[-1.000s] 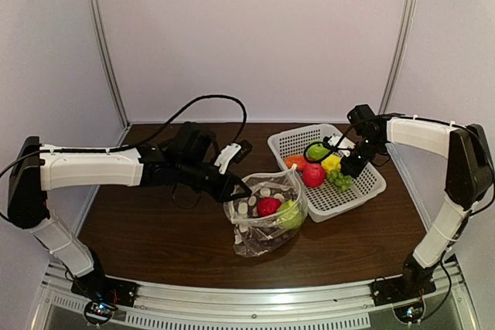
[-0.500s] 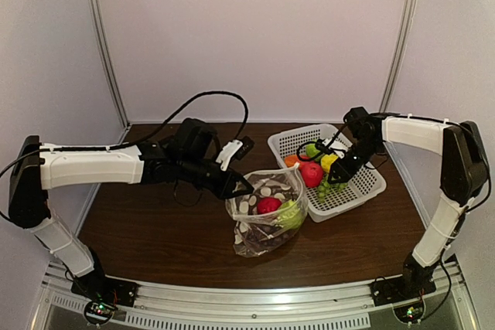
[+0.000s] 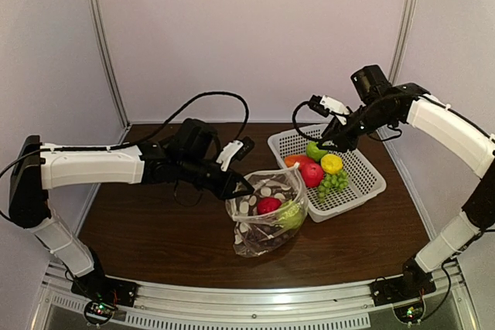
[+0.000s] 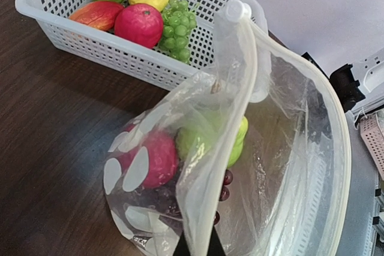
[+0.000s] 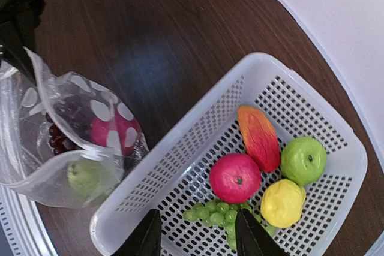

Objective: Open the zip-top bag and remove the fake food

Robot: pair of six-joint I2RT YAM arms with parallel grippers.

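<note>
The zip-top bag (image 3: 263, 218) stands open on the table, clear with white dots. My left gripper (image 3: 241, 188) is shut on its near rim (image 4: 204, 208), holding the mouth wide. Inside the bag lie a red fruit (image 4: 153, 157), a green fruit (image 4: 207, 139) and dark purple grapes (image 4: 226, 178). My right gripper (image 3: 326, 143) hangs open and empty above the white basket (image 3: 363, 191), its fingers (image 5: 147, 238) apart over the green grapes (image 5: 219, 211).
The basket (image 5: 180, 136) at the back right holds a red apple (image 5: 235, 178), a yellow lemon (image 5: 282, 203), a green apple (image 5: 303, 160) and an orange piece (image 5: 259, 137). Its near corner almost touches the bag. A black cable (image 3: 209, 100) loops over the left arm.
My right gripper has opened and risen out of the basket towards the back, leaving the green grapes in it. The left gripper and the bag have stayed put.
</note>
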